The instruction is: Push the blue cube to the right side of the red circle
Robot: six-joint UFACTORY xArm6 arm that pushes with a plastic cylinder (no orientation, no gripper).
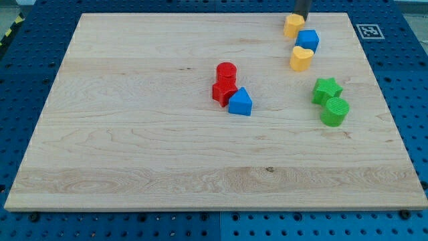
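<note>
The blue cube (308, 39) sits near the view's top right on the wooden board (134, 134). The red circle (227, 71) is a red cylinder near the board's middle, well to the left of and below the cube. My tip (299, 19) is at the view's top, just above a yellow block (293, 26) that lies up and left of the blue cube. The rod comes in from the top edge.
A red block (223, 92) and a blue triangular block (240, 102) touch just below the red circle. A yellow heart block (301, 58) lies below the blue cube. A green star (327, 90) and a green cylinder (334, 112) sit at the right.
</note>
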